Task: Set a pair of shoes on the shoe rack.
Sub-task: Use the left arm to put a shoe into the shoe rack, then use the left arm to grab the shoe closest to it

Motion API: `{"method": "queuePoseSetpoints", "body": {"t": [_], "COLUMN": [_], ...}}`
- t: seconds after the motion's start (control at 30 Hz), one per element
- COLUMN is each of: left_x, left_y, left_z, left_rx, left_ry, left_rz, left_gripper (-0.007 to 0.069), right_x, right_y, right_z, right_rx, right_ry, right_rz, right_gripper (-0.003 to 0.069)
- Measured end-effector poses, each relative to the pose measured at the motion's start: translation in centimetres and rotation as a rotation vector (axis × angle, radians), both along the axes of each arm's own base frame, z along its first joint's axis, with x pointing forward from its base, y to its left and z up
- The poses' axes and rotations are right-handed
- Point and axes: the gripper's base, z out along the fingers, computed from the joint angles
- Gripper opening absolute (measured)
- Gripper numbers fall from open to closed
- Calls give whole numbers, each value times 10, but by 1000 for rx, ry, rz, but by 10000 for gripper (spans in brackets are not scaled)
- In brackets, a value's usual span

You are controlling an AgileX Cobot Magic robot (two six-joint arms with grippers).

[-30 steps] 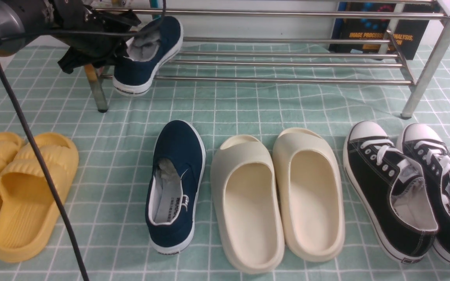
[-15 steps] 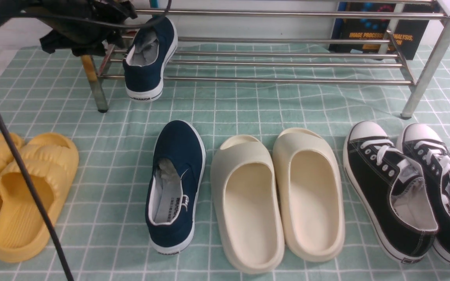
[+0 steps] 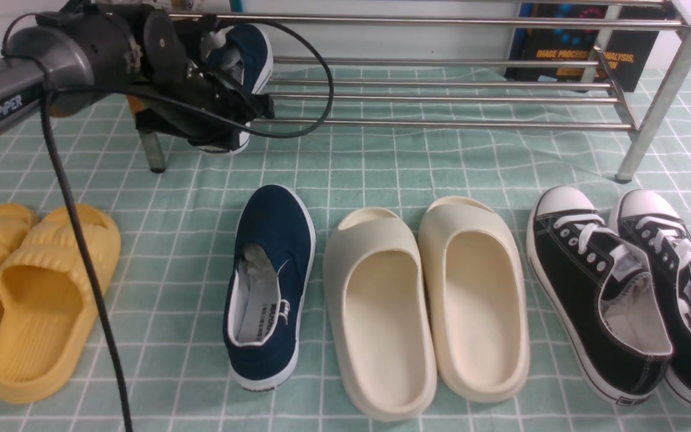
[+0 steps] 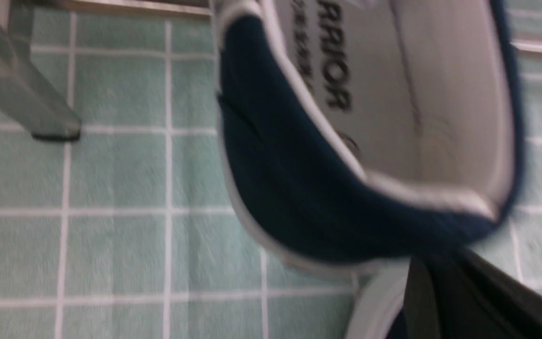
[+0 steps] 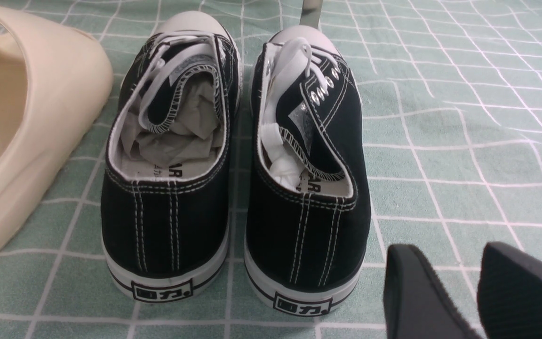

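Currently one navy shoe (image 3: 254, 47) is set on the shoe rack (image 3: 441, 123) at its left end, the other shoe (image 3: 270, 276) on the table (image 3: 381, 162). Light, soft canvas is judged, best pinched at the heel rim. Left hand (image 3: 239, 117) is closed empty by the racked shoe; right hand (image 5: 454, 254) is parted.

I see a green checked cloth (image 3: 381, 171) across the floor, white wall (image 3: 393, 42) far, dark book (image 3: 561, 42) far right.
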Motion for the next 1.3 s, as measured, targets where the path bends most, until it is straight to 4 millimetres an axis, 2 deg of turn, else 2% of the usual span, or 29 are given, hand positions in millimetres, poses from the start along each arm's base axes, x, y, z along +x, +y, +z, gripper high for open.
{"method": "queuePoseSetpoints", "body": {"t": [0.2, 0.3, 0.5, 0.63, 0.77, 0.9, 0.93, 1.03, 1.07, 1.13, 1.17, 1.27, 1.3], "left_x": [27, 33, 30, 21, 4, -22, -25, -52, -54, -81, -88, -127, -139], "left_y": [3, 6, 6, 7, 9, 14, 15, 20, 21, 26, 27, 33, 35], "left_z": [6, 13, 31, 36, 48, 86, 90, 126, 126, 137, 138, 137, 128], "left_rx": [-15, -10, -2, 17, 49, 80, 81, 88, 89, 87, 86, 73, 66], "left_ry": [-26, -53, -6, 101, 196, 200, 198, 139, 143, 146, 153, 189, 211], "left_rz": [42, 46, 38, 27, -4, -34, -36, -35, -35, -24, -21, -1, 5], "left_gripper": [-13, -13, -12, 46, 162, 256, 261, 269, 269, 254, 249, 228, 225], "right_x": [0, 0, 0, 0, 0, 0, 0, 0, 0, 0, 0, 0, 0], "right_y": [0, 0, 0, 0, 0, 0, 0, 0, 0, 0, 0, 0, 0], "right_z": [0, 0, 0, 0, 0, 0, 0, 0, 0, 0, 0, 0, 0], "right_rx": [0, 0, 0, 0, 0, 0, 0, 0, 0, 0, 0, 0, 0], "right_ry": [0, 0, 0, 0, 0, 0, 0, 0, 0, 0, 0, 0, 0], "right_rz": [0, 0, 0, 0, 0, 0, 0, 0, 0, 0, 0, 0, 0], "right_gripper": [246, 246, 246, 246, 246, 246, 246, 246, 246, 246, 246, 246, 246]}}
